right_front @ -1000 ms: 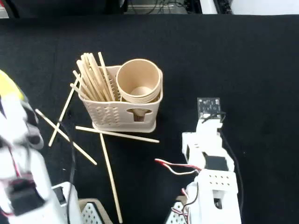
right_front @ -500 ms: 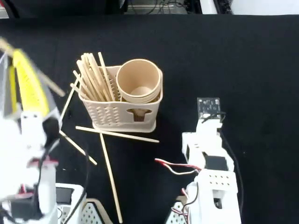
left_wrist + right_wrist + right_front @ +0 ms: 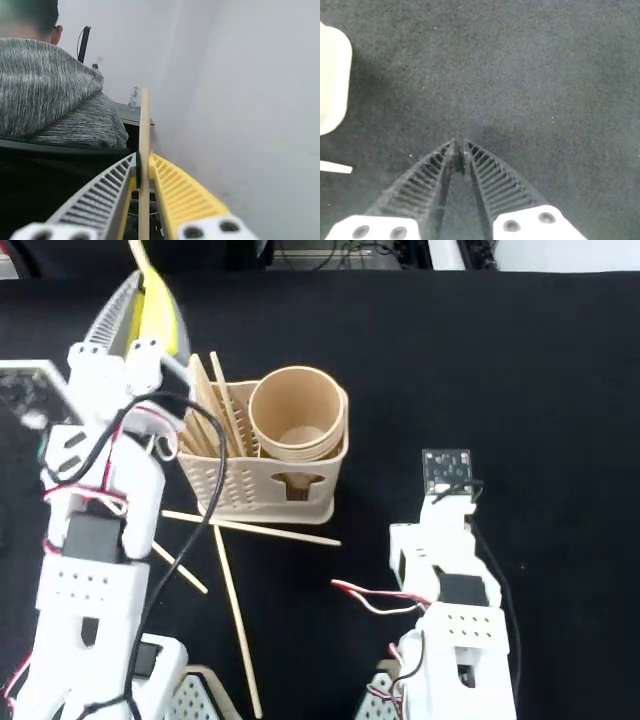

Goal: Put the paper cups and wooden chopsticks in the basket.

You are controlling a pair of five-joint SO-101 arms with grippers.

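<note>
Arms of white plastic are working over a table (image 3: 520,370) draped in matte black cloth. At the upper left of the high view, the left gripper (image 3: 140,280) is pinching one slim, pale wooden chopstick (image 3: 144,120) between a ribbed grey finger and a ribbed yellow one. The jaws are closed to the stick's width, and the stick is rising past the tips.

Just right of that arm, a cream plastic basket (image 3: 245,490) with rounded corners and slotted walls is standing upright. Its left compartment is holding a leaning bundle of chopsticks (image 3: 205,405), and its right compartment is holding nested round tan paper cups (image 3: 297,415).

Below the basket, loose chopsticks (image 3: 255,528) are lying on the cloth. One is running nearly level along the basket's base, another is slanting toward the lower edge, and a third is partly hidden by the left arm.

At lower right, the right gripper (image 3: 459,150) is hanging over bare cloth, its black ridged fingers meeting at the tips around nothing.
</note>
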